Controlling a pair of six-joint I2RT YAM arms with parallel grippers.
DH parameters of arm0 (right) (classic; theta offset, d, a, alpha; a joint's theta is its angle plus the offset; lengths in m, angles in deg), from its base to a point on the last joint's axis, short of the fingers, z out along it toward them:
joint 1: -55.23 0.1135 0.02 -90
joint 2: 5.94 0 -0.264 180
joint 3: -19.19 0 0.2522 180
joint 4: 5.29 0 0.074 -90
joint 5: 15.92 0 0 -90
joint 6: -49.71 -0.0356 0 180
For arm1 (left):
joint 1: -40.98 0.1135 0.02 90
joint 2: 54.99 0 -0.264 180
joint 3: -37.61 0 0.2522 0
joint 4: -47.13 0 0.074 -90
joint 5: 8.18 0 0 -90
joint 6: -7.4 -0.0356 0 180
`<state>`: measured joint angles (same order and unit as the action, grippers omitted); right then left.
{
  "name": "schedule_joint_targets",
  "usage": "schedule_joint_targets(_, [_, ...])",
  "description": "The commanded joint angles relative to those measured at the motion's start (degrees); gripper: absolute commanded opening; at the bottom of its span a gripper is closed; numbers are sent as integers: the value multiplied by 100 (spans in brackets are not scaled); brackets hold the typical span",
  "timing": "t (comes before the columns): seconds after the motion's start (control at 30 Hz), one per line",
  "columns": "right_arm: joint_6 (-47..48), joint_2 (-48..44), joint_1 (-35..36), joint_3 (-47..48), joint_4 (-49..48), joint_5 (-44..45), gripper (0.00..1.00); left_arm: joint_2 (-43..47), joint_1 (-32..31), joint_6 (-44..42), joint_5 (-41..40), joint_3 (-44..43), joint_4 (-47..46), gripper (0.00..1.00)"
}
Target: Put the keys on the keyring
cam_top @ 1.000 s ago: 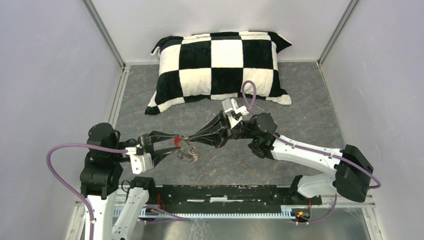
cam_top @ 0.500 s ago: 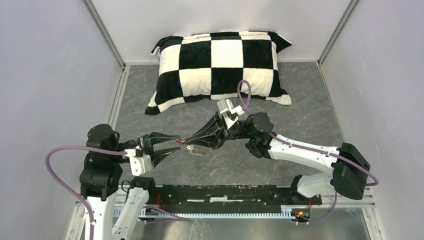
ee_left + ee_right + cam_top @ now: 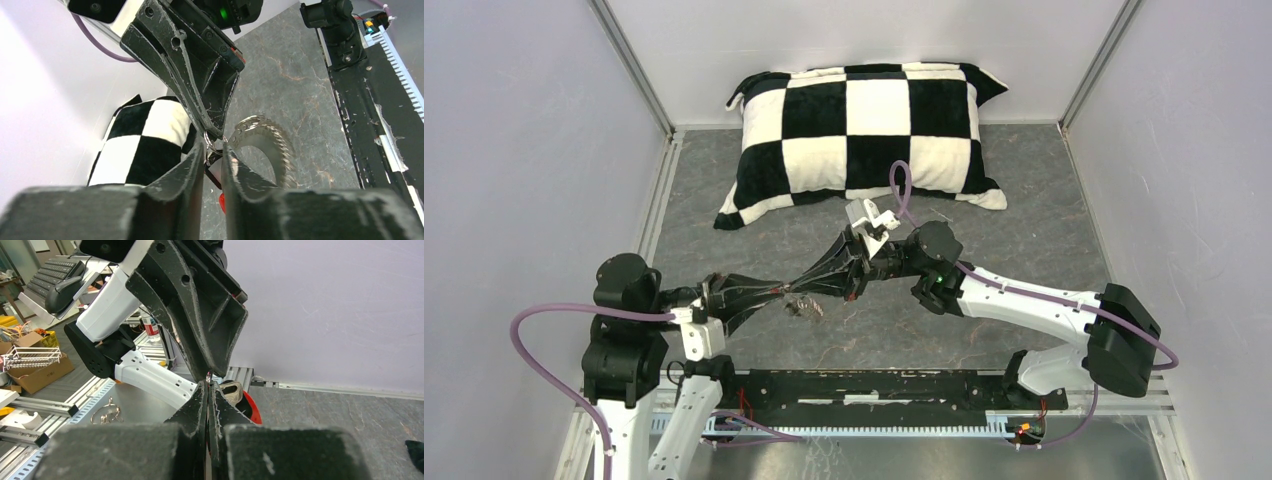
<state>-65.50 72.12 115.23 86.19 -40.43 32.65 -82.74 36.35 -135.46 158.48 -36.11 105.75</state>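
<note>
Two scuffed black pincers meet tip to tip: your right gripper (image 3: 208, 385) pinches the silvery coiled keyring (image 3: 265, 127); your left gripper (image 3: 213, 152) stands narrow, grip unclear.

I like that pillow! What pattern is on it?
Black-and-cream checks; the pillow shows best in the top view.

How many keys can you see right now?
1: a key beside the right gripper tips, by the red sleeve. The second may be hidden in the dark clump hanging below.
</note>
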Motion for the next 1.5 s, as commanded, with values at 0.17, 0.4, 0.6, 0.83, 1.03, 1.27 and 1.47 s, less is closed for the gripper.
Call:
schedule_joint_targets(0.17, [211, -102, 31, 308, 208, -41, 0, 188, 9, -238, 85, -65, -122, 14])
schedule_joint_targets(0.4, [125, -115, 30, 318, 178, -6, 0, 234, 12, -219, 93, -14, -139, 8])
schedule_joint_targets(0.6, [40, -132, 24, 337, 89, -97, 0, 288, 14, -143, -26, 46, -149, 14])
schedule_joint_targets(0.83, [127, -199, 23, 284, 256, -180, 0, 180, 14, -107, -241, -92, 24, 36])
schedule_joint_targets(1.03, [154, -221, 24, 279, 357, -249, 0, -107, 10, -1046, -317, -339, 1056, 39])
schedule_joint_targets(1.27, [166, -195, 33, 352, 443, -317, 0, -339, 6, -2122, -391, -510, 2061, 36])
schedule_joint_targets(1.47, [151, -154, 27, 385, 470, -339, 0, -361, 6, -2361, -309, -516, 2113, 27])
